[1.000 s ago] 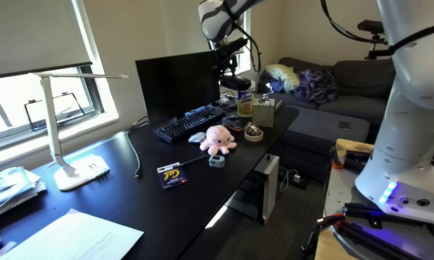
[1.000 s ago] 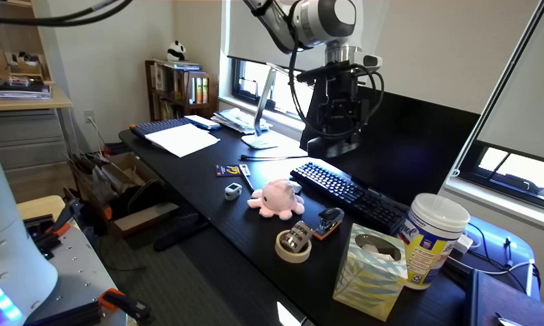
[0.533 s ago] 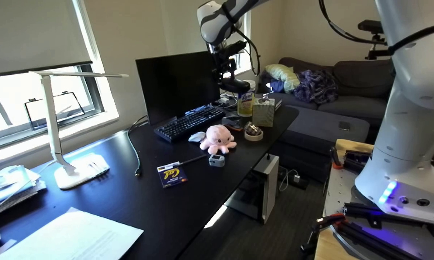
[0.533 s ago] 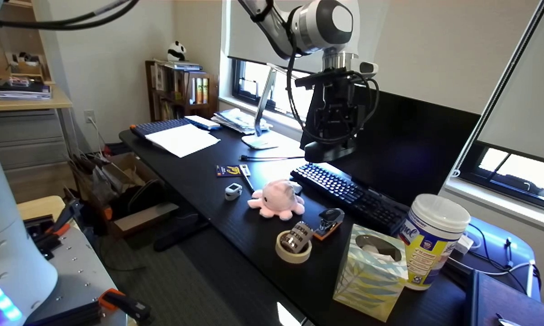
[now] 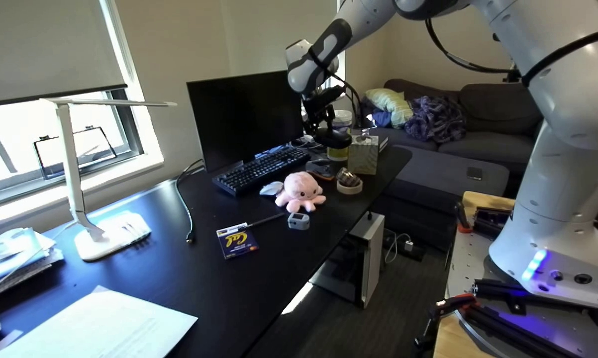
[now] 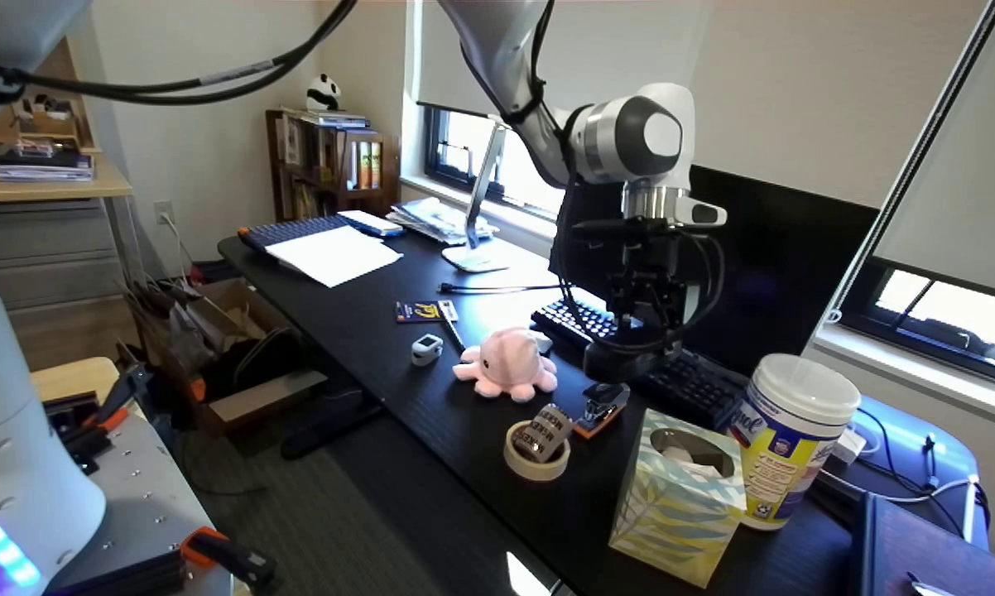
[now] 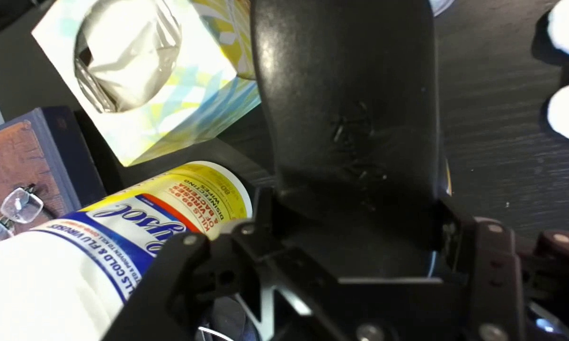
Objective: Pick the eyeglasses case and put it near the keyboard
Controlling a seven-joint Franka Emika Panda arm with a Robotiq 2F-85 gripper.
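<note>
Half a second on, gripper [image 7: 355, 225] hangs lower, its fingers pinched onto both sides of the eyeglasses case [image 6: 622, 365], in the air near the keyboard [image 5: 261, 171]; I read it as a set-down beginning. Black on black, the fingertips blur; in an exterior view, case and gripper screen the middle of the keyboard [image 6: 696, 384].

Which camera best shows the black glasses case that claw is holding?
The wrist view: there the black glasses case looms largest, gripped in the claw, with faint marks visible on its surface, though the picture's top edge cuts it off. Both exterior views show it only as a smaller dark shape beneath the claw.
</note>
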